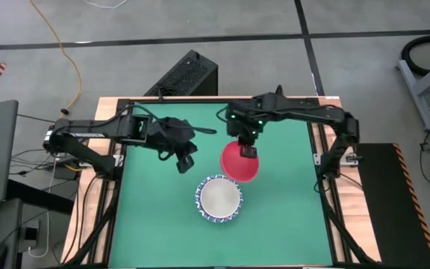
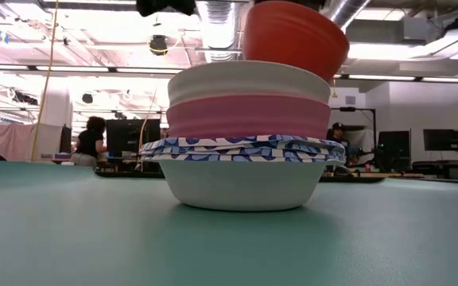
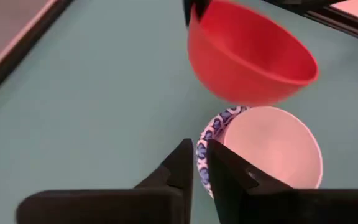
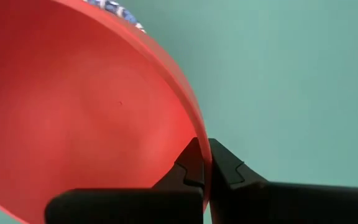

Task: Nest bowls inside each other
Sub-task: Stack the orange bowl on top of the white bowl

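A nested stack of bowls stands on the green mat, near the middle. From the bottom up, the low view shows white bowls with blue patterned rims, a pink bowl and a cream-white bowl. My right gripper is shut on a red bowl, which hangs tilted just above the stack and a little toward its far right. My left gripper hovers to the stack's far left, empty. Its fingers are open by a narrow gap. My right gripper pinches the red bowl's rim between its two fingers, one inside the bowl and one outside. The fingers come from above, slanting down. The bowl hangs tilted and clear of the stack, its opening turned partly up.
Bare green mat lies around the stack. A wooden frame borders the mat. A black box sits beyond the far edge. In the low view, people and desks show in the room behind.
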Action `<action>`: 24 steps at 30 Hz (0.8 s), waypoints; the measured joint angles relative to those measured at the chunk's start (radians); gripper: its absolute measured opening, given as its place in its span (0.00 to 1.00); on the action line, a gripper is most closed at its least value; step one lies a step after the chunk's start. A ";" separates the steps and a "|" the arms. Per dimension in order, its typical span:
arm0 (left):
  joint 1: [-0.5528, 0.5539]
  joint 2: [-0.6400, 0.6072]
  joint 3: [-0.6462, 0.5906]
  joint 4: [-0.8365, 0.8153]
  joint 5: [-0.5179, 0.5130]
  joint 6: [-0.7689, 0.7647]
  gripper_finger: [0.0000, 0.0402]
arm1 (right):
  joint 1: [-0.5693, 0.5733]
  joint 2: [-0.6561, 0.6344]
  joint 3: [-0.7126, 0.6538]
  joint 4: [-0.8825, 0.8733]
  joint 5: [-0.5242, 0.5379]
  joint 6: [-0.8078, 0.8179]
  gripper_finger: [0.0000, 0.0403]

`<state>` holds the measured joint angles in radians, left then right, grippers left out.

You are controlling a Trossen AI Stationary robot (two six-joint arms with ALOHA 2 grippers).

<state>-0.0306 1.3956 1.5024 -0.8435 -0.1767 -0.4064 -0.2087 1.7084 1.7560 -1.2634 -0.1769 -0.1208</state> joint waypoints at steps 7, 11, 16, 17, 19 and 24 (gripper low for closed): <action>-0.073 0.000 0.000 0.025 -0.038 0.407 0.25 | -0.061 0.049 0.016 0.017 -0.118 -0.083 0.03; -0.154 0.010 0.000 0.063 -0.075 0.716 0.30 | -0.076 0.048 0.018 0.032 -0.143 -0.094 0.03; -0.237 0.070 0.000 0.147 -0.092 0.980 0.31 | -0.061 0.048 0.018 0.053 -0.163 -0.101 0.03; -0.247 0.091 0.000 0.137 -0.095 1.023 0.31 | -0.053 0.048 0.018 0.054 -0.166 -0.106 0.03; -0.254 0.134 0.000 0.140 -0.123 1.098 0.31 | -0.036 0.048 0.018 0.059 -0.166 -0.113 0.03; -0.251 0.195 -0.002 0.166 -0.182 1.181 0.31 | 0.007 0.048 0.018 0.051 -0.165 -0.116 0.03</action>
<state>-0.2813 1.5909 1.5009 -0.6770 -0.3587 0.7749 -0.2019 1.7564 1.7741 -1.2123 -0.3416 -0.2369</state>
